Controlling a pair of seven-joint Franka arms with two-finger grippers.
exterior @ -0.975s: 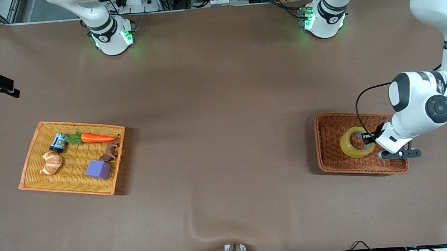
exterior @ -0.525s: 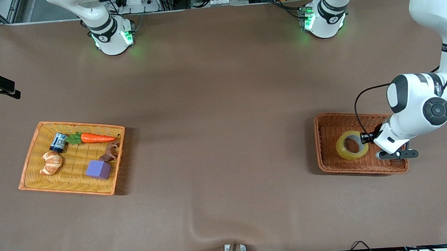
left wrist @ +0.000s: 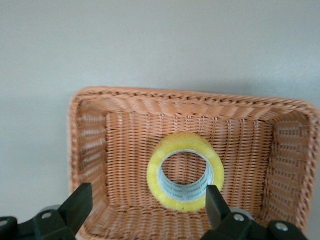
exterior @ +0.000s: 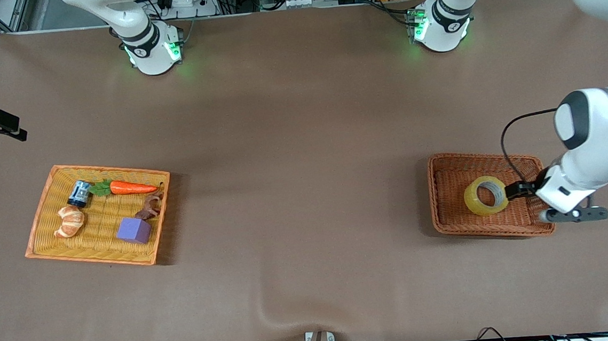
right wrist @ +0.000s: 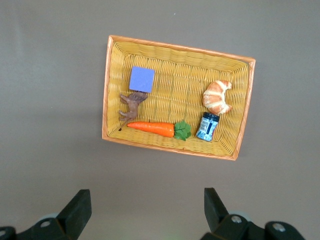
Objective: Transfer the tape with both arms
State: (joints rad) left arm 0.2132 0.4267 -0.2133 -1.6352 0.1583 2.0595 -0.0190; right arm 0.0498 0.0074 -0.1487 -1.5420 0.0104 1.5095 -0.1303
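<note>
We see tape [exterior: 486,195] tilted in brown basket [exterior: 449,224] at left arm's end. Left gripper [left wrist: 145,210] over basket, fingers apart, holding nothing. Right gripper [right wrist: 145,207] waits, fingers apart, above yellow basket [right wrist: 112,90].

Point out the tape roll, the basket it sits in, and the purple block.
Translucent yellowish tape roll [exterior: 485,196], front view, on its yellow rim.
Brown wicker basket [exterior: 449,224], front view, on its woven floor near a corner.
Purple block [exterior: 133,230], front view, on its top face.
</note>
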